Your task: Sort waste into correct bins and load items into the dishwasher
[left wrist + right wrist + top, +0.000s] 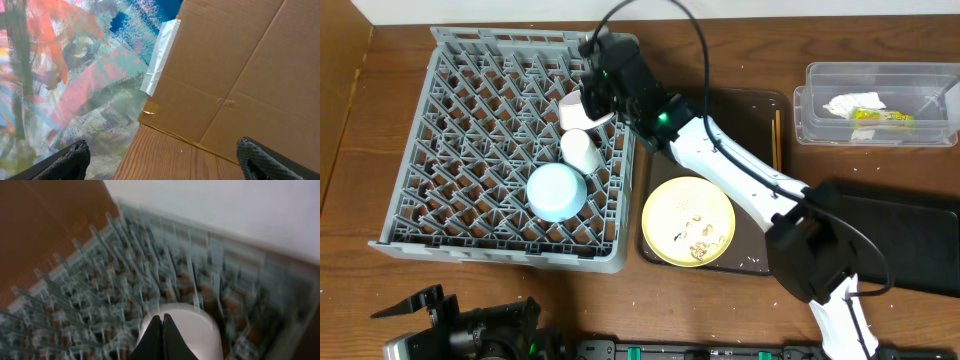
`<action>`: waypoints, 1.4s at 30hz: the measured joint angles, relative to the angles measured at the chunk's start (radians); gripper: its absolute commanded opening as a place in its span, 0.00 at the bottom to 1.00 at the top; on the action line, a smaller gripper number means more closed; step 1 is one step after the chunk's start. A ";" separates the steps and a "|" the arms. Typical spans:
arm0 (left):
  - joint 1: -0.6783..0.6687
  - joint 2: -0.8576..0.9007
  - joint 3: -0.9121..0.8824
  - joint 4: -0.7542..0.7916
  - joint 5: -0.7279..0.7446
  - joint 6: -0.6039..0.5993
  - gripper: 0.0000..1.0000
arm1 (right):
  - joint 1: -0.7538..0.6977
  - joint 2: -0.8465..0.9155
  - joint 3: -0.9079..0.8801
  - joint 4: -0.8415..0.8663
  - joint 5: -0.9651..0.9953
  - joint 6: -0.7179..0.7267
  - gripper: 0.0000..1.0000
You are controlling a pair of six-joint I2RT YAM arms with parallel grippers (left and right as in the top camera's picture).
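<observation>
My right gripper reaches over the grey dish rack and is shut and empty above the pale pinkish-white bowl. The bowl also shows in the right wrist view, below the shut fingers. A small white cup and a light blue bowl lie in the rack. The yellow plate with crumbs sits on the dark brown tray. The chopsticks lie on the tray's right side. The clear tub holds the white napkin and the yellow-green wrapper. My left gripper is open and empty at the front left.
The flat black bin lies at the right, partly under my right arm. A cardboard wall and a painted sheet show in the left wrist view. The rack's pegs stand close around the bowl.
</observation>
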 measured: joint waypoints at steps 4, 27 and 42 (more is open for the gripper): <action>0.000 0.000 0.000 0.000 0.000 0.000 0.95 | 0.000 0.021 0.002 0.103 0.018 0.001 0.01; 0.000 0.000 0.000 0.000 0.000 0.000 0.95 | -0.002 0.111 0.009 -0.140 0.043 0.073 0.01; 0.000 0.001 0.000 0.000 0.000 0.000 0.95 | -0.166 -0.232 0.009 -0.941 0.313 0.221 0.99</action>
